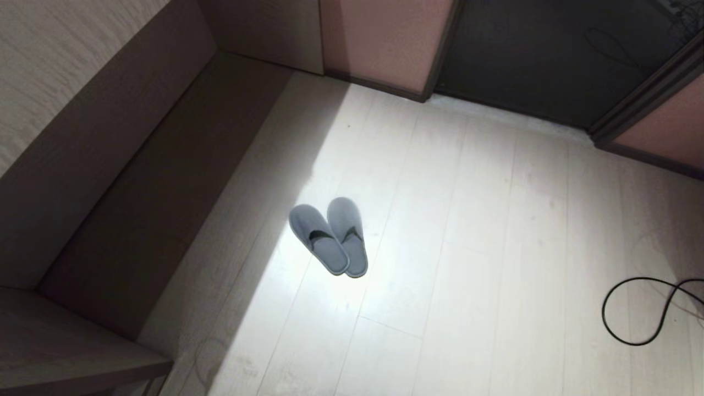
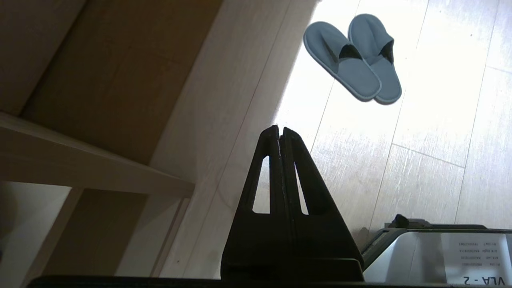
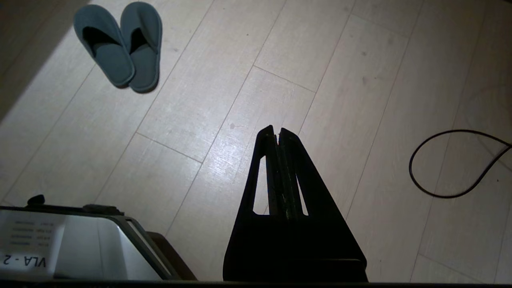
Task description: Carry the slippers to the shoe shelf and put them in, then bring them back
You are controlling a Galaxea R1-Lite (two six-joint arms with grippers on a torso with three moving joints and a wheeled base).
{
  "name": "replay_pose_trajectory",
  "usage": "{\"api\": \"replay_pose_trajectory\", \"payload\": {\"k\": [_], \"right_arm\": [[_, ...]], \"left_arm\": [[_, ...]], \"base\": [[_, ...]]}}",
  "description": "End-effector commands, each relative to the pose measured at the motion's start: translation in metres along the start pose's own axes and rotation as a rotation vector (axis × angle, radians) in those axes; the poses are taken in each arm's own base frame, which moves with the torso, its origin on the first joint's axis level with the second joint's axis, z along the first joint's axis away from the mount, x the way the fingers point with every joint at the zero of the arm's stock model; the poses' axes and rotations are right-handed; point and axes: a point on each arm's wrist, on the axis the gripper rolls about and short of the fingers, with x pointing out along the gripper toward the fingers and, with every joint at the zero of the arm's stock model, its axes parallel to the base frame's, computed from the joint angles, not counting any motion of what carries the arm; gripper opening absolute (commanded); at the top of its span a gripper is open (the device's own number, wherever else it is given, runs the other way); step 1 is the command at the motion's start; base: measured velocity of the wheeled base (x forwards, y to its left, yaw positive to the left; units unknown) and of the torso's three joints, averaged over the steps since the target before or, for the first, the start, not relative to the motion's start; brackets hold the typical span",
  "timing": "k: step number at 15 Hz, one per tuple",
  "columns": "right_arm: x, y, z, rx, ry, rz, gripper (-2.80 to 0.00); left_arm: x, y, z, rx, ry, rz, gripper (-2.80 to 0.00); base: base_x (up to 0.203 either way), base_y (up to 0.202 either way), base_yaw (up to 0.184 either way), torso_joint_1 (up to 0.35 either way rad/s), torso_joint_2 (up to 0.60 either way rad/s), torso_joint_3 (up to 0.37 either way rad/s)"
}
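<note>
The slippers (image 1: 330, 237), a grey-blue pair, lie side by side on the pale plank floor in a patch of light, toes pointing away from me. The left wrist view shows the slippers (image 2: 354, 60) well ahead of my left gripper (image 2: 279, 129), which is shut and empty above the floor. In the right wrist view the slippers (image 3: 119, 45) lie far off from my right gripper (image 3: 277, 130), also shut on nothing. Neither arm appears in the head view. A low taupe board (image 1: 66, 344) juts out at the near left with a hollow under it (image 2: 100, 224); I cannot tell whether this is the shoe shelf.
A taupe built-in unit (image 1: 82, 143) runs along the left wall. A dark door (image 1: 550, 49) and pink panels (image 1: 385, 38) close the far side. A black cable loop (image 1: 632, 311) lies on the floor at the right. My grey base (image 3: 60, 248) shows near both grippers.
</note>
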Motion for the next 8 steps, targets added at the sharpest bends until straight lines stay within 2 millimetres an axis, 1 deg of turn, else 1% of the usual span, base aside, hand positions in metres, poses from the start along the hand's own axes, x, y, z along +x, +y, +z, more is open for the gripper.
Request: {"api": "replay_pose_trajectory", "payload": {"k": [1,8], "right_arm": [[0.0002,0.0000,0.0001,-0.001,0.002,0.001,-2.80],[0.0002,0.0000,0.0001,-0.001,0.002,0.001,-2.80]], "left_arm": [[0.0000,0.0000,0.0001,0.000,-0.001,0.000,-2.80],[0.0001,0.0000,0.0001,0.000,0.000,0.001,-2.80]], "base": [[0.000,0.000,0.000,-0.002,0.00,0.207],[0.000,0.000,0.000,0.004,0.00,0.203]]}}
